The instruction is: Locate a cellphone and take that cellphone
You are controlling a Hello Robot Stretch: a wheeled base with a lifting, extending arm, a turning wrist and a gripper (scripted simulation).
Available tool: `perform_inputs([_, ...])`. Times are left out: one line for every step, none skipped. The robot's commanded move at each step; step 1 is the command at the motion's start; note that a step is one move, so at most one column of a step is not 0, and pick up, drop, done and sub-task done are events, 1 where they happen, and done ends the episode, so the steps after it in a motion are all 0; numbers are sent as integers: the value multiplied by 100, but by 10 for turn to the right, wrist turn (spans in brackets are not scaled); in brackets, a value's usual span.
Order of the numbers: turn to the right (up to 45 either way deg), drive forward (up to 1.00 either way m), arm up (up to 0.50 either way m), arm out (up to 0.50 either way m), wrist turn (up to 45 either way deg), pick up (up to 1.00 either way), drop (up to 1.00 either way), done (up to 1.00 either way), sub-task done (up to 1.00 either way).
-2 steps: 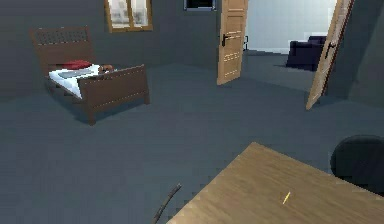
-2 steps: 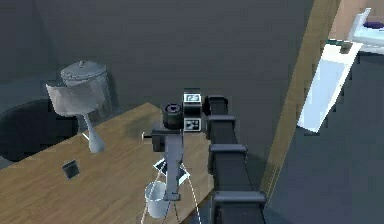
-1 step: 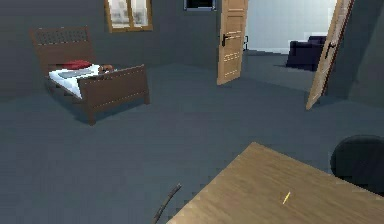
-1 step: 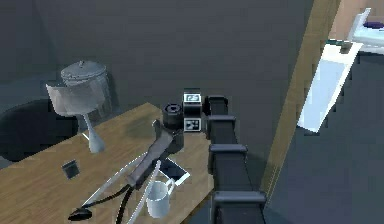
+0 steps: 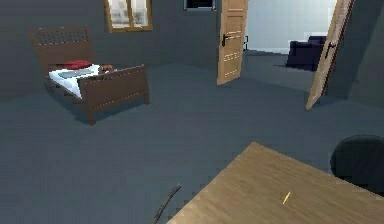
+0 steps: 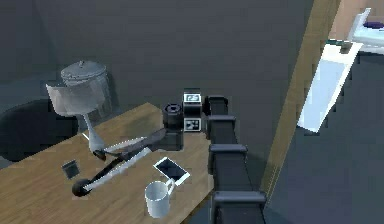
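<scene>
A flat white cellphone with a pale blue screen (image 6: 170, 169) lies on the wooden desk (image 6: 40, 195), close to the dark arm. The arm's bar rises from the bottom edge and ends at two white marked squares. Left of them is my gripper's dark body, and its thin fingers (image 6: 128, 147) reach left over the desk toward the lamp's foot. The cellphone lies below and right of the fingers in the arm side view. With the desk and lamp behind the fingers, I cannot tell whether the gripper holds anything.
A grey-shaded lamp (image 6: 78, 88), a white mug (image 6: 158, 198), a long grey thing (image 6: 110, 172) and a small dark thing (image 6: 70, 168) share the desk. A dark chair (image 6: 22, 125) stands beside it. Ahead are a bed (image 5: 92, 80), two open wooden doors (image 5: 232, 42) and bare floor.
</scene>
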Motion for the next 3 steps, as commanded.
perform_inputs([0, 0, 0, 0, 450, 0, 0, 0, 0])
perform_inputs([0, 0, 0, 0, 360, 0, 0, 0, 0])
perform_inputs([0, 0, -30, 0, 0, 0, 0, 0, 0])
